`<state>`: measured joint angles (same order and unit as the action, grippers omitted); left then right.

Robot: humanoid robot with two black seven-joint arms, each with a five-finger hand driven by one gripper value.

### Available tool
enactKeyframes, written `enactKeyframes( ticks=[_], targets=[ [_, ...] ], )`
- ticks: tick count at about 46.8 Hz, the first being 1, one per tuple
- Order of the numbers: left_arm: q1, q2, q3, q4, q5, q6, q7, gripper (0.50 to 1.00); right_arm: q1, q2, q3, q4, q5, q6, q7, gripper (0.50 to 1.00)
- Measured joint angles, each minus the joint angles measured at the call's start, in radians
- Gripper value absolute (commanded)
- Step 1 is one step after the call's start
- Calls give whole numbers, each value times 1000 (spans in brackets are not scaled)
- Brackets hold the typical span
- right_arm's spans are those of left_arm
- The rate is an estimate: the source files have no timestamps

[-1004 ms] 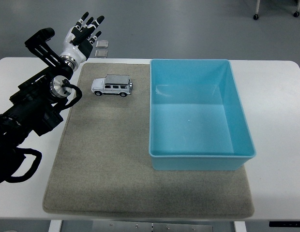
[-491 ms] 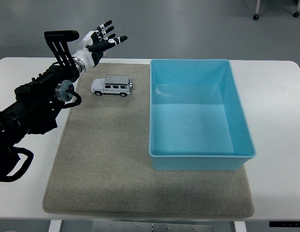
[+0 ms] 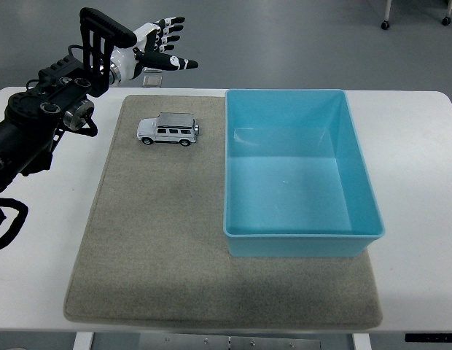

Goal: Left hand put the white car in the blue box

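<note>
The white toy car [image 3: 168, 130] stands on its wheels at the far left of the grey mat [image 3: 160, 233], left of the blue box [image 3: 299, 175]. The box is open and holds nothing. My left hand [image 3: 159, 45] is above and behind the car, over the table's far edge, fingers spread and pointing right. It holds nothing and is apart from the car. The right arm is out of view.
Two small clear squares [image 3: 152, 76] lie beyond the white table's far edge, just under my left hand. My black left forearm [image 3: 44, 120] crosses the table's far left corner.
My left hand has swung right and turned so its fingers point right instead of up. The forearm has risen toward the far left. The car and box have not moved.
</note>
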<state>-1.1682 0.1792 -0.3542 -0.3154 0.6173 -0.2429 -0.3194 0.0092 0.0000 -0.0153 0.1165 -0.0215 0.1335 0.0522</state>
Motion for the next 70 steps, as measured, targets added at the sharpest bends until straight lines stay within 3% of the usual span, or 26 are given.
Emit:
enactKeyframes(
  ticks=[11, 27, 32, 50, 70],
  targets=[
    [-30, 49, 41, -96, 215, -3, -1, 996, 0, 0, 0, 0, 0, 0, 0, 936],
    [-100, 172, 234, -292, 254, -8, -1, 996, 0, 0, 0, 0, 0, 0, 0, 936],
    [-126, 202, 281, -344, 341, -7, -1, 996, 0, 0, 0, 0, 0, 0, 0, 936],
    [-136, 208, 280, -374, 753, 8, -6, 996, 0, 0, 0, 0, 0, 0, 0, 936],
    [-118, 197, 294, -386, 783, 8, -9, 996, 0, 0, 0, 0, 0, 0, 0, 936]
  ],
)
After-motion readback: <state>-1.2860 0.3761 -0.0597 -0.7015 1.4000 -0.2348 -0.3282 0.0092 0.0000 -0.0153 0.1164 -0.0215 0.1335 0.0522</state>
